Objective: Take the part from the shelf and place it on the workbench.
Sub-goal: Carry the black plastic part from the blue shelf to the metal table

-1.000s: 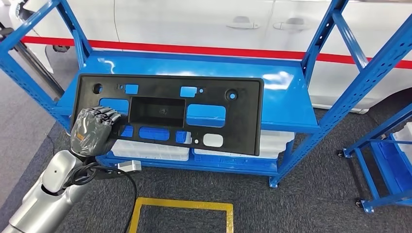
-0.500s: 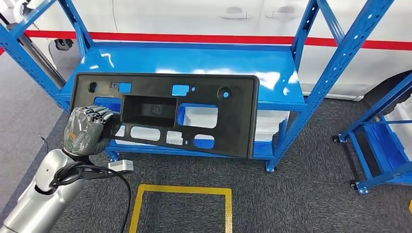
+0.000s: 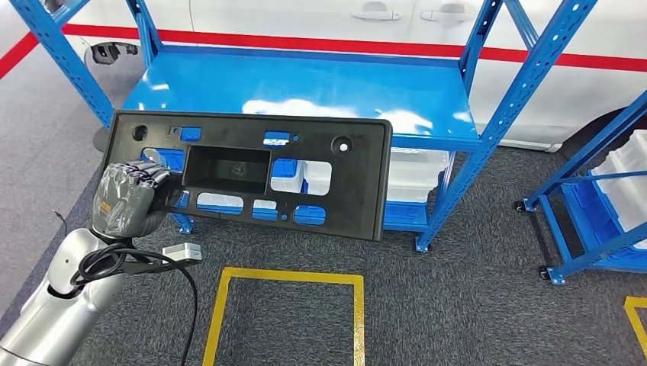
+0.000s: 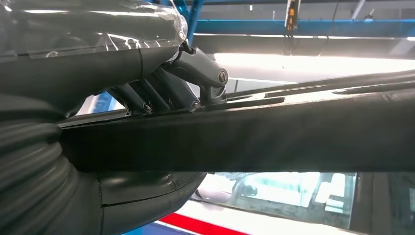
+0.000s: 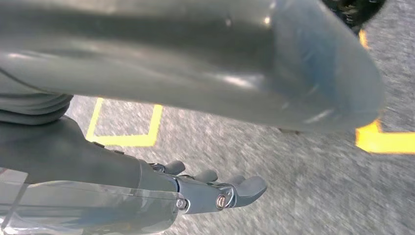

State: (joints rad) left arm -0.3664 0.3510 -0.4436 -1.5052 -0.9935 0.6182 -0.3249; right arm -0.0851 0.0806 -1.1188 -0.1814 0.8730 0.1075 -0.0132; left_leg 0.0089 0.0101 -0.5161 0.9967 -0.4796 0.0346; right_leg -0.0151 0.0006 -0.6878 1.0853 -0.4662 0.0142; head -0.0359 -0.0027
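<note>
- Gripping the black part (image 3: 252, 171) at its left end, my left hand (image 3: 126, 200) has its fingers (image 3: 149, 177) clamped over the edge, left of frame centre in the head view.
- The part hangs off the blue shelf (image 3: 305, 88), level in front of it; I can read no writing or label on it.
- In my left wrist view the part (image 4: 244, 129) crosses the frame as a dark band under my fingers (image 4: 195, 73).
- My right hand (image 5: 195, 188) hangs over grey floor with yellow tape (image 5: 125, 139), fingers apart and straight, holding nothing.
- White trays (image 3: 416, 171) sit on the lower shelf level.
</note>
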